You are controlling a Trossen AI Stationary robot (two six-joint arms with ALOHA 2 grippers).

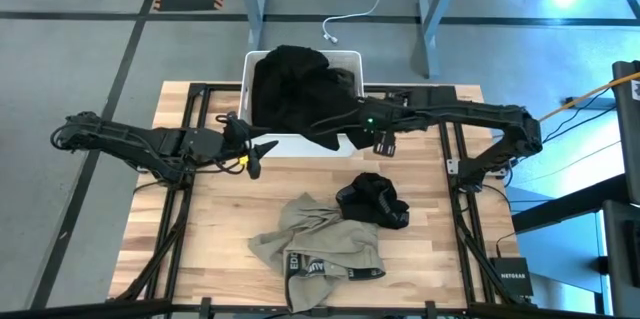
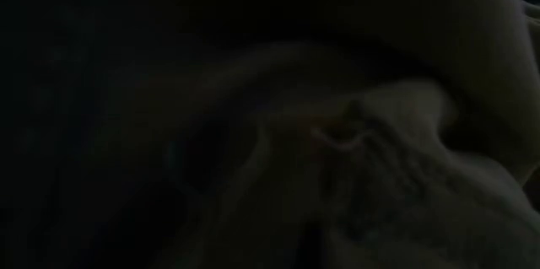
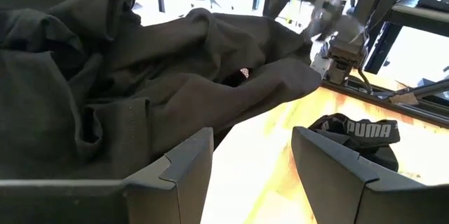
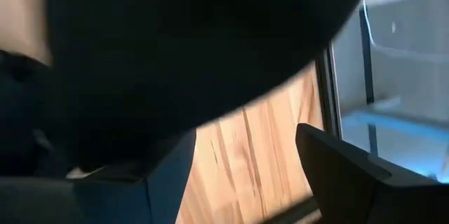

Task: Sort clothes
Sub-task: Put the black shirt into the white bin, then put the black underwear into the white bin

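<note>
From above, the two dark six-joint arms lie nearest the lens: the left gripper (image 1: 254,156) hangs over bare wood just in front of the white rectangular plastic bin (image 1: 350,60), its fingers spread apart and holding nothing, while the right gripper (image 1: 345,131) reaches in at the bin's front edge against the large black garment (image 1: 295,84) heaped in and over that bin; whether its fingers are gripping the cloth cannot be told from here. On the light wooden slatted table (image 1: 200,249), well apart from both grippers, a small black piece with a lettered band (image 1: 374,200) lies just beside the khaki-tan trousers with a lettered waistband (image 1: 320,244), which are crumpled nearest the table's front edge. The low view is almost wholly blocked by dim, folded fabric (image 2: 371,168) pressed close to the lens, too dark to name. In the left wrist view the gripper's own two dark fingers (image 3: 184,168) stand wide with bare wood between them; the black garment (image 3: 140,83) spills just ahead of them, not touching, and the small black piece (image 3: 358,134) lies farther off, lettering visible on its band. In the right wrist view the black garment (image 4: 182,48) fills most of the frame directly over the right fingers (image 4: 344,175), which stand apart with table boards showing between them.
</note>
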